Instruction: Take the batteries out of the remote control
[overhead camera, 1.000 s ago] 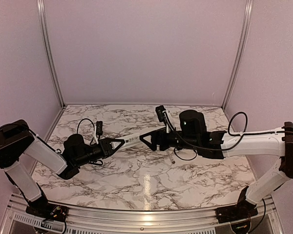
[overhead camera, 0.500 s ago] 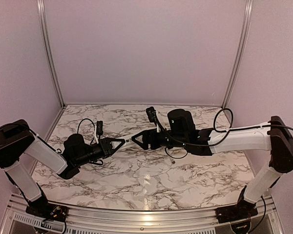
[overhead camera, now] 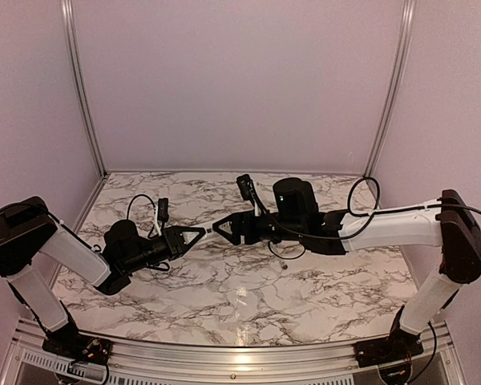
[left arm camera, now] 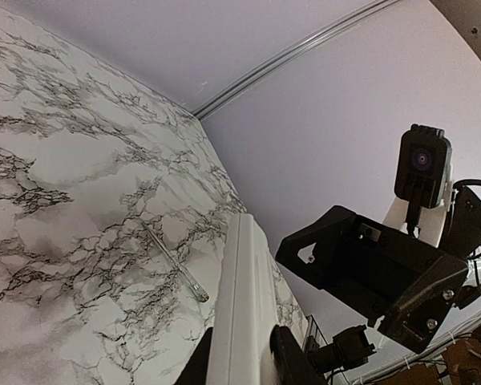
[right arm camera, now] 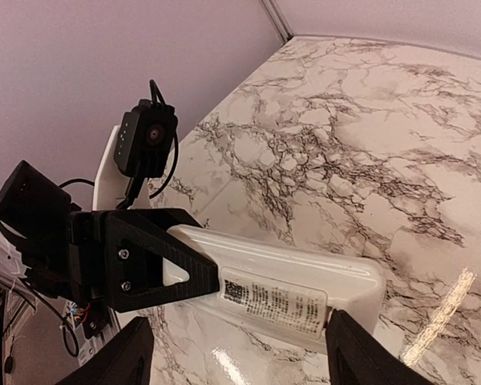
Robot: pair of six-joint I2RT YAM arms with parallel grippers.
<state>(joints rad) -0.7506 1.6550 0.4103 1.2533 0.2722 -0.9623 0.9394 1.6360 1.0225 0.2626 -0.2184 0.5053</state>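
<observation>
The remote control (right arm camera: 289, 277) is a slim white handset with its labelled back facing the right wrist camera. My left gripper (overhead camera: 194, 236) is shut on one end and holds it above the table; that gripper also shows in the right wrist view (right arm camera: 148, 257). In the left wrist view the remote (left arm camera: 244, 297) runs up from between my left fingers. My right gripper (right arm camera: 240, 341) is open, with one finger at the remote's back near the free end and the other well away toward my left gripper; the right-hand finger (right arm camera: 357, 353) is close to the remote's edge. The batteries are hidden.
A thin grey pen-like rod (left arm camera: 172, 261) lies on the marble table (overhead camera: 248, 297) beyond the remote. The right arm (overhead camera: 385, 228) stretches across the table's right half. Purple walls close in the back and sides.
My right gripper has moved left along the table toward my left gripper and now reaches the remote's free end. My left arm and the remote have stayed still.
</observation>
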